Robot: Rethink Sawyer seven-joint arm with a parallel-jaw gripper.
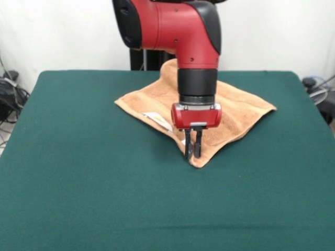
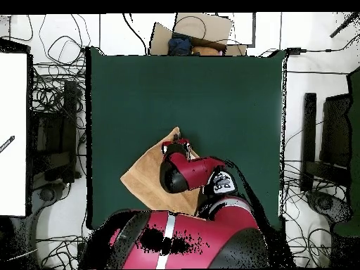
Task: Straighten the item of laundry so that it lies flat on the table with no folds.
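Observation:
The orange-tan towel (image 1: 241, 107) lies in the far middle of the green table (image 1: 78, 183), set like a diamond. White labels (image 1: 157, 119) show at its left edge. Its far part rises in a fold behind the arm. My gripper (image 1: 193, 155) points down at a slant at the towel's near corner, with the fingers (image 1: 188, 144) close together and pinching the cloth there. In the overhead view the towel (image 2: 144, 176) lies near the robot's side of the table (image 2: 211, 91). There the arm covers much of it, and the gripper (image 2: 181, 146) stands at its pointed corner.
Cables lie off the table's sides (image 1: 8, 94). In the overhead view a cardboard box (image 2: 193, 35) sits beyond the far edge, and a white panel (image 2: 13, 133) stands at the left. Equipment stands at the right (image 2: 330, 133).

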